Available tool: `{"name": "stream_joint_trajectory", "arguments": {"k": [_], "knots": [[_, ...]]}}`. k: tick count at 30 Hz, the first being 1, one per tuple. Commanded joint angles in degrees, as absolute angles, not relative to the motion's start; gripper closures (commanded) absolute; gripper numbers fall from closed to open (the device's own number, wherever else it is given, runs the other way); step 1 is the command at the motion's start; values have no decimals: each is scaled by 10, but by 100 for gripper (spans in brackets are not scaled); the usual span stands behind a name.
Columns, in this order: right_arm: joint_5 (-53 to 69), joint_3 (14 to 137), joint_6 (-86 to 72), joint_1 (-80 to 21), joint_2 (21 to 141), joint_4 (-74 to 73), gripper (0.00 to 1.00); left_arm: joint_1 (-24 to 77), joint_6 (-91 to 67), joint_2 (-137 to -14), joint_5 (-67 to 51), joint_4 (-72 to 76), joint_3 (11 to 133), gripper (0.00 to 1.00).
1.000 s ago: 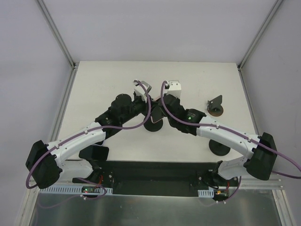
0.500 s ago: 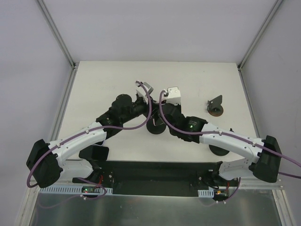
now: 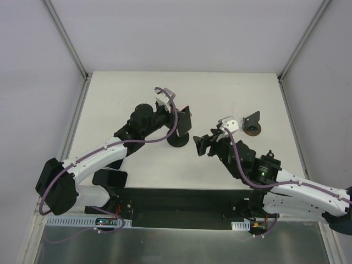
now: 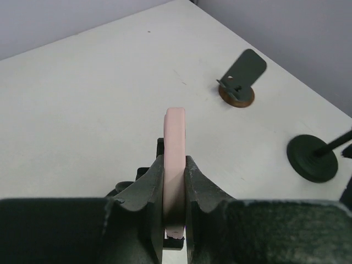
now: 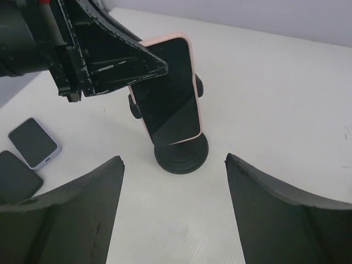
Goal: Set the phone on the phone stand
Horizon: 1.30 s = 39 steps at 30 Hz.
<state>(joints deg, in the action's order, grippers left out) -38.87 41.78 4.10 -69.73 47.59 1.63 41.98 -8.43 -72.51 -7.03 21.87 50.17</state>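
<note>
The phone (image 5: 168,102), dark-screened in a pink case, stands upright in the cradle of the phone stand (image 5: 181,158), which has a round black base. In the top view the phone (image 3: 184,117) is above the stand's base (image 3: 179,142) at mid-table. My left gripper (image 4: 175,160) is shut on the phone's left edge, one finger on each face. My right gripper (image 5: 173,159) is open and holds nothing. It hangs a short way to the near right of the stand (image 3: 202,144).
A small stand with a brown base (image 3: 252,124) is at the right (image 4: 237,88). A second black round base with a rod (image 4: 312,159) stands nearer. Two spare phones (image 5: 34,143) lie flat on the table to the stand's near left.
My right gripper has opened wide and drawn back toward the near right. The left gripper still grips the phone on the stand.
</note>
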Motion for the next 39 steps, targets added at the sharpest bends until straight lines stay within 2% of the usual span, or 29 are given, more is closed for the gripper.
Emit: {"name": "stream_joint_trajectory", "arguments": {"k": [1, 3, 6, 8, 9, 10, 12, 13, 16, 24, 32, 39], "knots": [[-283, 401, 60, -646, 423, 74, 22, 405, -50, -745, 1, 153, 503, 100], [-244, 403, 74, -629, 417, 71, 16, 405, -41, -744, -30, 150, 505, 100], [-164, 434, 68, -527, 439, 11, 14, 405, -33, -730, -85, 147, 503, 100], [-35, 445, 52, -463, 470, -16, 13, 403, -27, -718, -132, 149, 499, 100], [45, 460, 48, -390, 486, -18, 15, 403, -23, -707, -162, 149, 498, 100], [188, 469, 46, -362, 520, -20, 19, 402, -20, -700, -214, 149, 497, 100], [304, 474, 57, -307, 550, -3, 22, 402, -19, -682, -265, 150, 494, 100], [399, 475, 62, -298, 577, 22, 23, 402, -18, -678, -305, 150, 493, 100], [483, 487, 97, -293, 619, 43, 26, 390, -20, -664, -367, 148, 493, 100], [572, 500, 105, -292, 688, 113, 30, 363, -14, -685, -563, 119, 536, 100], [596, 500, 109, -294, 719, 115, 49, 344, -23, -722, -590, 120, 561, 100], [577, 489, 112, -299, 721, 110, 49, 344, -25, -736, -576, 127, 563, 100]]}}
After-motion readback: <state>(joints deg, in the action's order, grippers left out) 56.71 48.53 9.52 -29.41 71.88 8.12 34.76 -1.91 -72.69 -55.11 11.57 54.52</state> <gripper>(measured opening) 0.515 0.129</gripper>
